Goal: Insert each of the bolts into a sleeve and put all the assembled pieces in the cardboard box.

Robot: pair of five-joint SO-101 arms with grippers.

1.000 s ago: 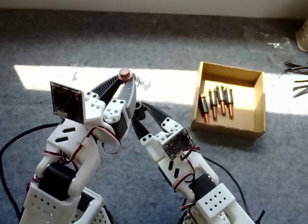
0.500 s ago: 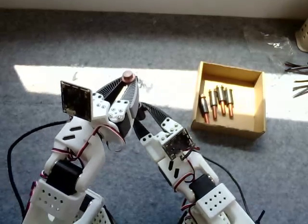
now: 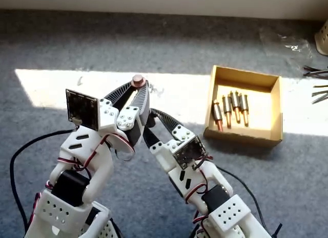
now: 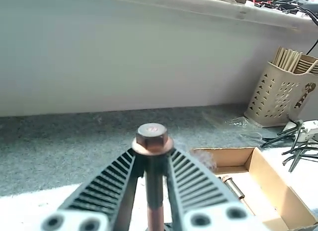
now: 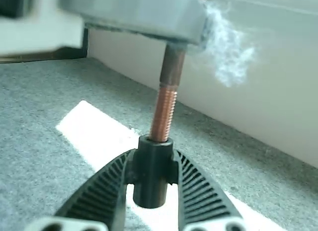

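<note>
We log the left gripper (image 4: pixel 153 159) clamped on a copper bolt (image 4: pixel 152 136), head up, above the sunlit strip at mid-carpet (image 3: pixel 266 197). Just below it, the right gripper (image 5: pixel 151 159) pinches a black sleeve (image 5: pixel 149 184) upright beneath the bolt, whose threaded end sits at the sleeve's mouth. Toward the carpet's right edge, the cardboard box (image 3: pixel 245 139) holds 4 assembled pieces (image 3: pixel 226 110).
</note>
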